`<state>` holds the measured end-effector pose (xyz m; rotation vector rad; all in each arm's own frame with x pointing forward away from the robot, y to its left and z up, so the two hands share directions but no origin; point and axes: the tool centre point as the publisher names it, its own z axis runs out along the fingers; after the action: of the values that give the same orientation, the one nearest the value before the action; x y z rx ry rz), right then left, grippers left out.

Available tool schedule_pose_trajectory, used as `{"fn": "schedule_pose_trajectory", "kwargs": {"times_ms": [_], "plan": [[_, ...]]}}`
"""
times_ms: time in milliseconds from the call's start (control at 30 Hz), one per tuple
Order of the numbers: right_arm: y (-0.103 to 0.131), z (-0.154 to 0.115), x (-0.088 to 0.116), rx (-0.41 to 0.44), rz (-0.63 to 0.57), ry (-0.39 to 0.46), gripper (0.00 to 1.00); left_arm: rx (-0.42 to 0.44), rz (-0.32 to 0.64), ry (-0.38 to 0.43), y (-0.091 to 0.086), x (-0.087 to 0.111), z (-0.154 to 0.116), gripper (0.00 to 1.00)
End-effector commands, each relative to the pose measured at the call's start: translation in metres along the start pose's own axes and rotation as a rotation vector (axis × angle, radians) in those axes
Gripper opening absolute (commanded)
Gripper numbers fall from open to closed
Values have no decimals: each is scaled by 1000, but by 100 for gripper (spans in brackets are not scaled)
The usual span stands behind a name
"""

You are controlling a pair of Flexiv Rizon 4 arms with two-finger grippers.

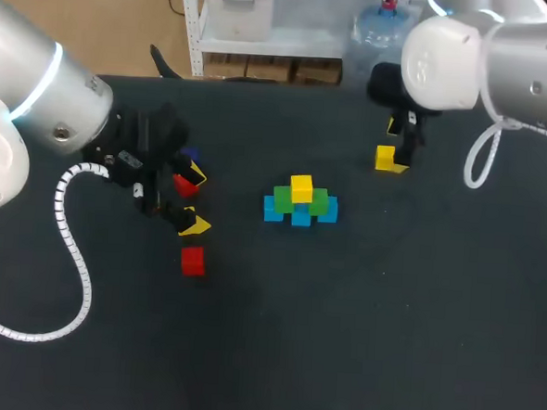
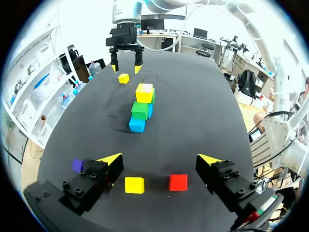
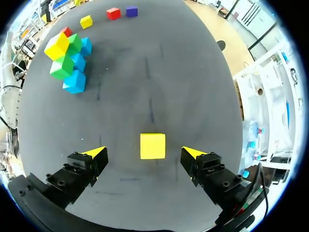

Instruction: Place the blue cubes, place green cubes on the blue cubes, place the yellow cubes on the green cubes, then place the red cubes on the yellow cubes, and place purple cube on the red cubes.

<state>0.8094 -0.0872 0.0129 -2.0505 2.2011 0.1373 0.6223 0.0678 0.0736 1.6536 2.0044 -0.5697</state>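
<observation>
So the stack sits mid black desk (image 1: 415, 316): three blue cubes (image 1: 301, 217), two green cubes (image 1: 318, 204) on those, and a top yellow cube (image 1: 300, 188). Right gripper (image 3: 144, 152) has its jaws apart around a loose yellow cube (image 3: 152, 146), not touching it. Left gripper (image 2: 160, 158) jaws are apart too, with another yellow cube (image 2: 134, 184) and a red cube (image 2: 178, 182) between them, and a purple cube (image 2: 77, 165) just beside.

Hidden by the left claw (image 1: 194, 200)
In the head view it covers the yellow cube (image 2: 134, 184) between its tips, half hides a red cube (image 1: 183, 185), and leaves only a corner of the purple cube (image 1: 190, 153).
</observation>
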Motion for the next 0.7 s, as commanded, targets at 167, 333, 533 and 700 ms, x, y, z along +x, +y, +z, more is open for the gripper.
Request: {"fn": "schedule_pose_trajectory", "kwargs": {"times_ms": [167, 333, 533, 700], "plan": [[-11, 2, -11, -1, -21, 33, 100, 1, 3, -6, 0, 2, 0, 100], [-17, 1, -13, 4, -24, 47, 100, 1, 3, -6, 0, 2, 0, 100], [-25, 2, -14, -1, -29, 67, 100, 1, 3, -6, 0, 2, 0, 100], [-31, 6, -9, -15, -14, 77, 100, 1, 3, -6, 0, 2, 0, 100]]}}
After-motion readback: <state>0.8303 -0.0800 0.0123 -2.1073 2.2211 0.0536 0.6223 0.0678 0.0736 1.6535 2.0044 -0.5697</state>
